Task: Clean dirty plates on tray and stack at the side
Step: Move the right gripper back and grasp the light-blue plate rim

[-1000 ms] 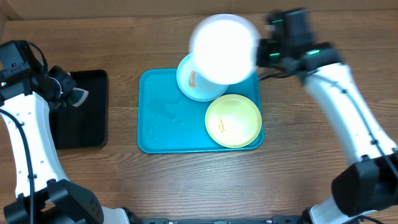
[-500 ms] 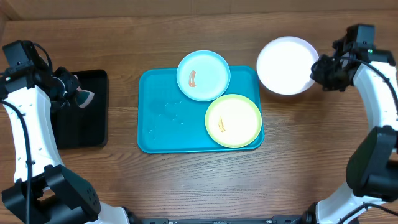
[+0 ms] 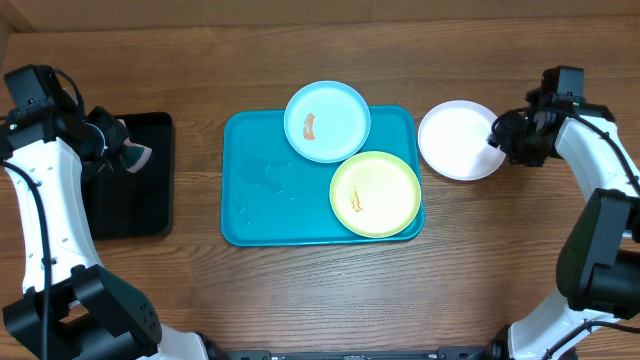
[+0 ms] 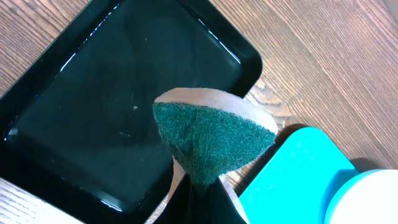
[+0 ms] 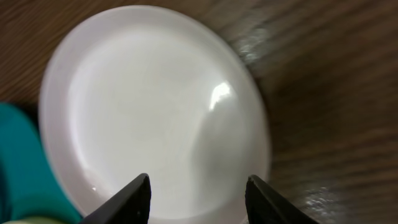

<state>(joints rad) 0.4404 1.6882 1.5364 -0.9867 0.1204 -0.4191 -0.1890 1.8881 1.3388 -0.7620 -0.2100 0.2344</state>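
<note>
The turquoise tray (image 3: 260,200) holds a light blue plate (image 3: 327,121) with an orange-brown smear left of its middle and a yellow-green plate (image 3: 374,194) with a small smear at its front right. The white plate (image 3: 458,140) lies on the table to the right of the tray; it fills the right wrist view (image 5: 155,112). My right gripper (image 3: 500,135) is open at the white plate's right edge, fingers (image 5: 196,193) spread over it. My left gripper (image 3: 118,150) is shut on a green-and-tan sponge (image 4: 211,134) over the black tray.
A small black tray (image 3: 135,190) lies left of the turquoise tray, also in the left wrist view (image 4: 93,106). A corner of the turquoise tray (image 4: 292,174) shows beside it. Bare wood table lies all round.
My right gripper carried the white plate from above the tray to the right, lowered it onto the table and opened. The left arm has held still.
</note>
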